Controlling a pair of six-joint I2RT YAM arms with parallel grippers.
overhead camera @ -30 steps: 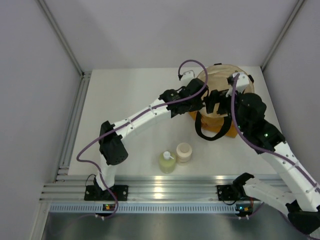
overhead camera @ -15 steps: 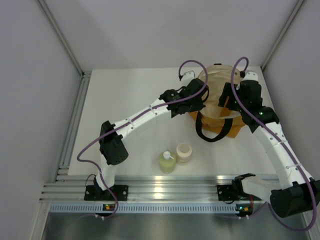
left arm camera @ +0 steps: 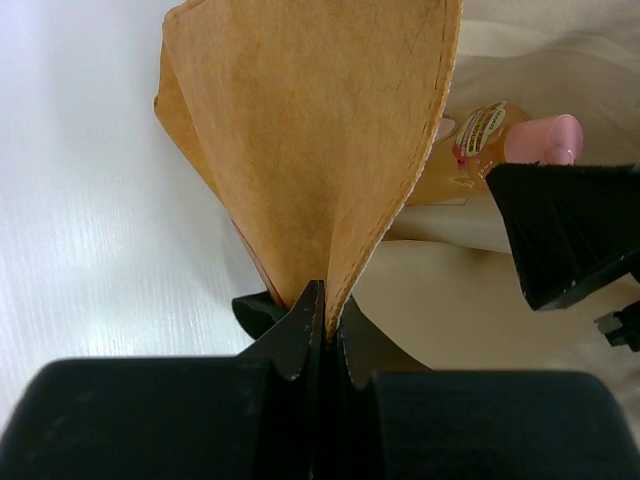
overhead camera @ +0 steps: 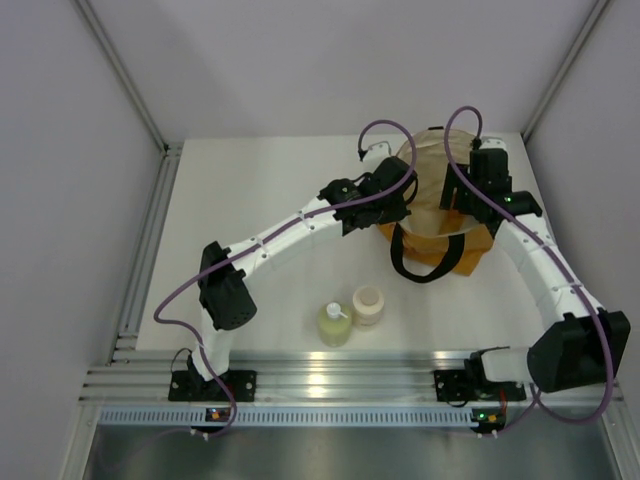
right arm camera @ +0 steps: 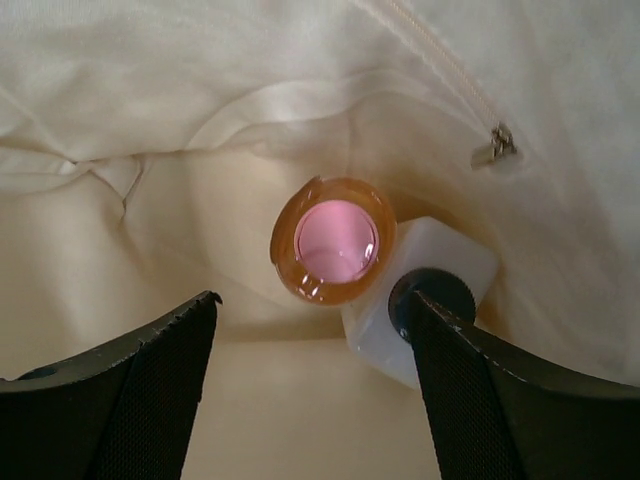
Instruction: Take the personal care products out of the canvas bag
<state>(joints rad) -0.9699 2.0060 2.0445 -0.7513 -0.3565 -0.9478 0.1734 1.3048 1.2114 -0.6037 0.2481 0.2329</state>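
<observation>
The mustard-tan canvas bag (overhead camera: 430, 215) stands at the table's far right, its black strap (overhead camera: 425, 268) drooping in front. My left gripper (left arm camera: 325, 300) is shut on the bag's left rim (left arm camera: 330, 150). My right gripper (right arm camera: 312, 305) is open inside the bag's cream lining (right arm camera: 150, 110), looking down on the orange bottle with the pink cap (right arm camera: 335, 240) and the clear square black-capped bottle (right arm camera: 435, 295) beside it. The orange bottle also shows in the left wrist view (left arm camera: 500, 135). The yellow-green pump bottle (overhead camera: 334, 324) and the cream round jar (overhead camera: 367, 304) stand on the table.
A zipper pull (right arm camera: 497, 143) hangs on the lining at upper right. White walls close in the table at the back and sides. An aluminium rail (overhead camera: 320, 382) runs along the near edge.
My right arm has swung back and its gripper has dropped into the bag's mouth. My left gripper has kept its hold on the rim.
</observation>
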